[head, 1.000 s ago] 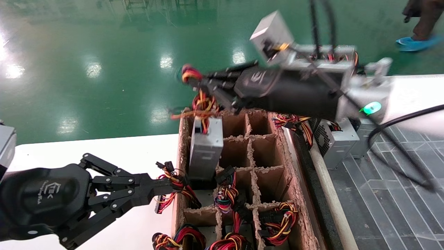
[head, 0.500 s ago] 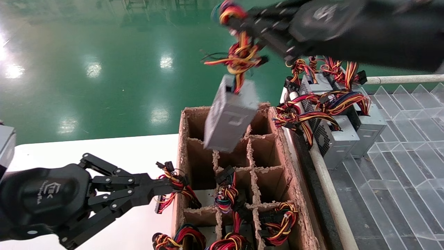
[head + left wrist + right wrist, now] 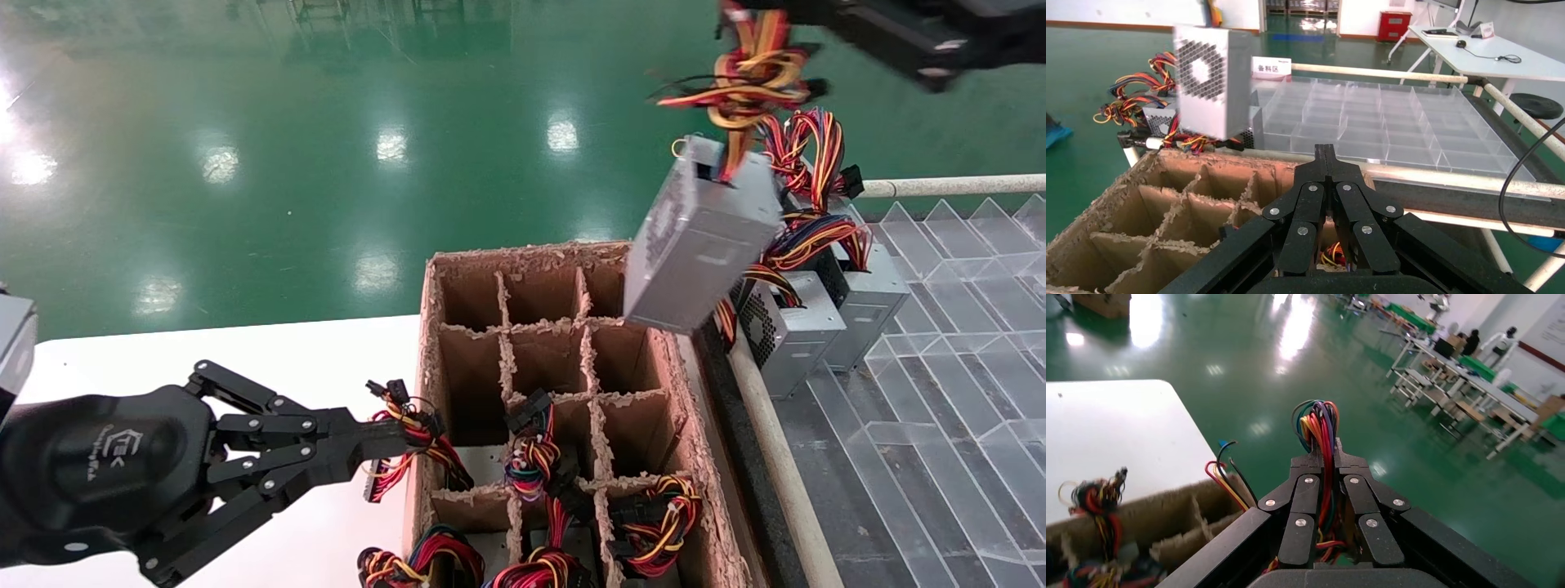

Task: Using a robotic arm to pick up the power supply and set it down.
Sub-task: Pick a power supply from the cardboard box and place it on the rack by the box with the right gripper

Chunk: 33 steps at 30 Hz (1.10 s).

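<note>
My right hand [image 3: 1322, 454], clamped on its wires [image 3: 756, 69], had swung the one power supply [image 3: 703, 237] rightward, clear of the cardboard divider box [image 3: 564, 384]; four more [image 3: 797, 331] sat beyond.

The head view looks steeply down from above onto the white table [image 3: 245, 351] and the cardboard divider box [image 3: 564, 392] at its right edge. The left wrist view peers low along its closed fingers [image 3: 1324, 184], across that box [image 3: 1168, 208] toward the clear tray rack [image 3: 1389, 122]. The right wrist view, raised high, looks along its own fingers [image 3: 1329, 478] out across the green floor.
</note>
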Available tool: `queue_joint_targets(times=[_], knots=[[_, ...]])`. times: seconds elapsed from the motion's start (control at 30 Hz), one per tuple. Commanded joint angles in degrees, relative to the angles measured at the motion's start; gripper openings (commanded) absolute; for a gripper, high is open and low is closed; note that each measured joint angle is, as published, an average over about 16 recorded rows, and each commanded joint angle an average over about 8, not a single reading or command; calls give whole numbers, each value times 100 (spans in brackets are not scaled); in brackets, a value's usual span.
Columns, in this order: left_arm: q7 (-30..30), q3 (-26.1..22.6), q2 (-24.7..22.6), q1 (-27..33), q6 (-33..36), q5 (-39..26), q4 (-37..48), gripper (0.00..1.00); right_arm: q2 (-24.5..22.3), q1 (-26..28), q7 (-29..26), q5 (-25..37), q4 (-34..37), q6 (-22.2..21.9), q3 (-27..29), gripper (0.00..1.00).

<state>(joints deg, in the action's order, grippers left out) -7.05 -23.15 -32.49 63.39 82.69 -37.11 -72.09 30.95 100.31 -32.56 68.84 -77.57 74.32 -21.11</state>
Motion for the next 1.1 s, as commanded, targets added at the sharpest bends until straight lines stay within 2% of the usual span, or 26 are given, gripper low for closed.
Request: queue_joint_targets(times=[0.03, 0.4, 0.6, 0.8, 1.1], knots=[[0, 0, 0, 0, 0, 0, 0, 0, -193, 109, -28, -27, -9, 155, 49, 0], [0, 0, 0, 0, 0, 0, 0, 0, -982, 282, -267, -228, -42, 911, 131, 0], [0, 0, 0, 0, 0, 0, 0, 0, -1302, 258, -316, -231, -42, 1159, 91, 0], [0, 0, 0, 0, 0, 0, 0, 0, -1510, 126, -318, -93, -34, 1106, 16, 0], [0, -1, 0, 0, 0, 0, 0, 0, -1679, -264, -323, 114, -17, 756, -95, 0]])
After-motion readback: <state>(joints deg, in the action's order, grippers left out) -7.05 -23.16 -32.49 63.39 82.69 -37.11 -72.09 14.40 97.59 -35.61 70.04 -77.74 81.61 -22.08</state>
